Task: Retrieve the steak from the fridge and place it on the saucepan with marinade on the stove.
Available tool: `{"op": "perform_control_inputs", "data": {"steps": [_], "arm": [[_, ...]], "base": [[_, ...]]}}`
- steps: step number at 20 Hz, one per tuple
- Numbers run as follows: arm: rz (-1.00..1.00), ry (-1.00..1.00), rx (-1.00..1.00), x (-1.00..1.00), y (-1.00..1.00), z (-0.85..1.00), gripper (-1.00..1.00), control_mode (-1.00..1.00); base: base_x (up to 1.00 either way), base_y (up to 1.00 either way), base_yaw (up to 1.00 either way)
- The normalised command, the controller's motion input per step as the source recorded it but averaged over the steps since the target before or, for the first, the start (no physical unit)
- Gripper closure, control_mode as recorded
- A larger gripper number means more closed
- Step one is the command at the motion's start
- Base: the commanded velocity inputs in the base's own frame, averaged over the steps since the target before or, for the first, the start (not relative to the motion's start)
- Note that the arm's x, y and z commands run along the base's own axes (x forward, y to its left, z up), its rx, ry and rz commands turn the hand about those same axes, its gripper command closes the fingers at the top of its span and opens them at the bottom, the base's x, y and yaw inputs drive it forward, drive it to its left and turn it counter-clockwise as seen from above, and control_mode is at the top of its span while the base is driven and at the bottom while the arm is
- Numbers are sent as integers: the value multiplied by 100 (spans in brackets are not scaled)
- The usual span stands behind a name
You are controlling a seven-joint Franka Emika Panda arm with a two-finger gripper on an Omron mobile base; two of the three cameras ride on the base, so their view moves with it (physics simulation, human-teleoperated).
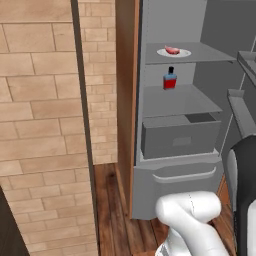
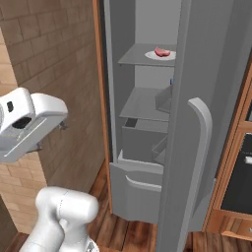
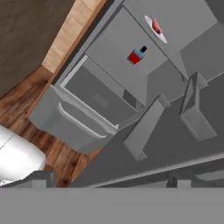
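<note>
Fridge (image 1: 175,165) open, steak (image 1: 172,50) on the white plate (image 1: 185,53) on the upper shelf, gripper jaws apart and well clear; reaching in risks clipping the door (image 2: 197,147) or nudging the red bottle (image 1: 170,80) 1 shelf below.

Steak (image 1: 172,50) on plate (image 1: 185,53), above bottle (image 1: 170,79)

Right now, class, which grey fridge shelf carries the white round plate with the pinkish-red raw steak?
The upper grey shelf holds the white round plate with the pinkish-red steak; the shelf below carries a red bottle with a black cap.
</note>
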Motion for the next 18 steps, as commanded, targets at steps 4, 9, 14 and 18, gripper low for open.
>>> {"op": "perform_control_inputs", "data": {"steps": [4, 9, 14, 18], "arm": [[6, 12, -12, 0, -33, -2, -100, -100], [9, 12, -9, 17, -21, -15, -100, -100], [11, -1, -13, 35, 5, -50, -100, -100], [1, -18, -17, 18, 7, -53, -100, -100]], "base": [[0, 0, 0], [0, 0, 0], [0, 0, 0], [0, 0, 0]]}}
